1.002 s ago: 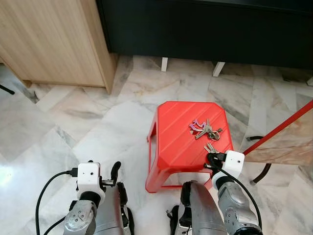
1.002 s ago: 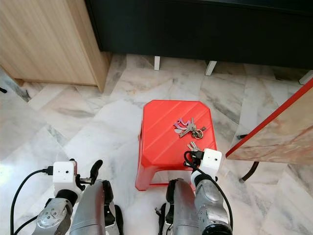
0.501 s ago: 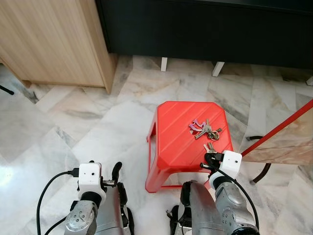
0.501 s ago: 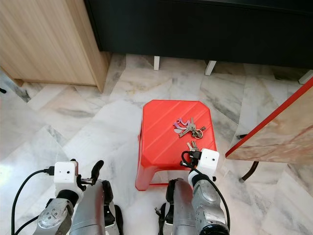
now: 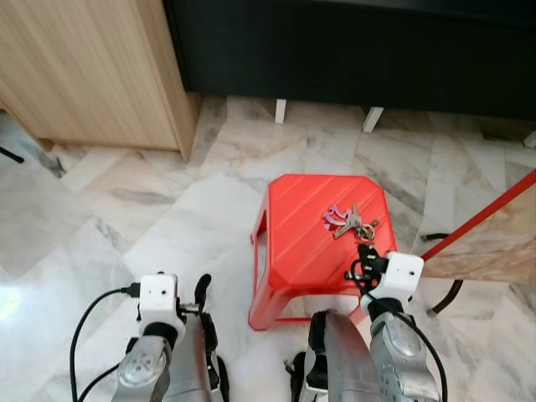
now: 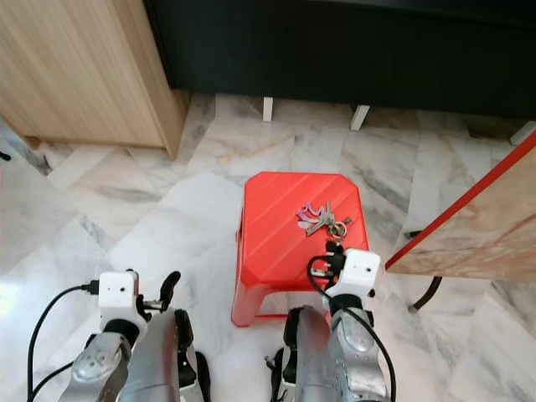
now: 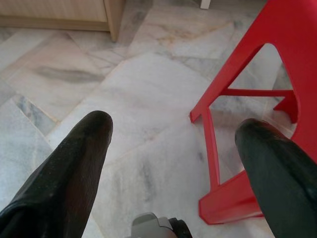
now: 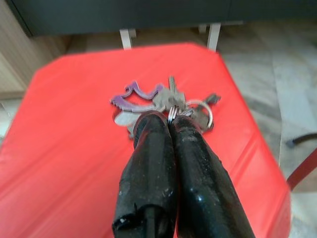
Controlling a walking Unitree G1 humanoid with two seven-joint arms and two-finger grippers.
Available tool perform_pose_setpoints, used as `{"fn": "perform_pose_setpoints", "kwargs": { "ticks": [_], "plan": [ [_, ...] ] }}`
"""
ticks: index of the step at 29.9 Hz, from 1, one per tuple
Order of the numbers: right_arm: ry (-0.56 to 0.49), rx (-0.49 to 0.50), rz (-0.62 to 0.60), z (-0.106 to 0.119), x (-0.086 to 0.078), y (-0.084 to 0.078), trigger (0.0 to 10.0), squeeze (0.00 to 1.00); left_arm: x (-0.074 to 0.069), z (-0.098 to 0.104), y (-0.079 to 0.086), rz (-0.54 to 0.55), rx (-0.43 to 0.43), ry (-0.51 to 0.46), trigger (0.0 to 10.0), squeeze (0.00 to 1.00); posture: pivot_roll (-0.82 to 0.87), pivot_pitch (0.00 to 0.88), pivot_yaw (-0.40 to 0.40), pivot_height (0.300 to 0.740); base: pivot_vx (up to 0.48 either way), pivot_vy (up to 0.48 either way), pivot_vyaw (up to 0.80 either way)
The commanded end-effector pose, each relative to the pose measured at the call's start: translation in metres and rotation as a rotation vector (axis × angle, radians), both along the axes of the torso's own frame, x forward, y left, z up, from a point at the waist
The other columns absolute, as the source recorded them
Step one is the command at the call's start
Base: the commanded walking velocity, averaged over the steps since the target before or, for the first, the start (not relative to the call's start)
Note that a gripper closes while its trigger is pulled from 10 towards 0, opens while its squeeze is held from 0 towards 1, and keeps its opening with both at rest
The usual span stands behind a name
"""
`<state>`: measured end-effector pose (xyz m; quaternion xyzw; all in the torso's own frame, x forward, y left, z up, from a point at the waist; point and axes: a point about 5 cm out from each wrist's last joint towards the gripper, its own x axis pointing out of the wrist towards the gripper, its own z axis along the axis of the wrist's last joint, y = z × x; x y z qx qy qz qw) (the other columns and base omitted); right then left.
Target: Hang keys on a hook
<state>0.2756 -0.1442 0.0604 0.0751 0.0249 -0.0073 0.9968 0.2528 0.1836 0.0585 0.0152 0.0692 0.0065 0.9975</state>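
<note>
Right wrist view shows my right gripper (image 8: pixel 171 120) clamped on one set of silver keys above the red plastic stool (image 8: pixel 69 129), with another bunch lying on it, while my left gripper (image 7: pixel 173 144) hangs beside it, fingers apart.

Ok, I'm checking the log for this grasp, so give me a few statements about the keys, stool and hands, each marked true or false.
1. One bunch of keys lies on the red stool. True.
2. The right hand has its fingers spread wide. False: they are pressed together on a set of keys.
3. The left hand is open above the marble floor. True.
4. The stool is blue. False: it is red.
5. The keys hang on a hook. False: one set is in the right hand, the other on the stool.
</note>
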Motion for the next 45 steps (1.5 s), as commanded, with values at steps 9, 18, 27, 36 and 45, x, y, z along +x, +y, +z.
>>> {"fn": "perform_pose_setpoints", "kwargs": {
  "ticks": [9, 18, 27, 36, 45],
  "plan": [
    [-0.028, -0.032, -0.004, 0.005, 0.002, 0.000, 10.0, 0.00, 0.014, -0.010, -0.002, 0.012, 0.008, 0.017, 10.0, 0.00, 0.07, 0.142, -0.099, 0.594, 0.000, 0.000, 0.00],
    [-0.059, -0.036, -0.014, 0.014, 0.015, 0.000, 10.0, 0.00, 0.025, -0.010, -0.003, 0.015, 0.011, -0.002, 10.0, 0.00, 0.07, 0.079, -0.107, 0.598, 0.000, 0.000, 0.00],
    [-0.032, -0.033, -0.031, 0.010, 0.019, -0.001, 10.0, 0.00, 0.025, -0.016, -0.004, 0.012, 0.013, -0.002, 10.0, 0.00, 0.07, 0.061, -0.101, 0.647, 0.000, 0.000, 0.00],
    [-0.031, -0.025, -0.032, 0.008, 0.019, 0.001, 10.0, 0.00, 0.026, -0.021, -0.004, 0.004, 0.016, 0.002, 10.0, 0.00, 0.07, 0.036, -0.096, 0.717, 0.000, 0.000, 0.00],
    [-0.022, -0.029, -0.031, 0.005, 0.020, -0.001, 10.0, 0.00, 0.018, -0.036, 0.002, 0.023, 0.019, 0.052, 10.0, 0.00, 0.07, 0.014, -0.106, 0.740, 0.000, 0.000, 0.00]
  ]
}}
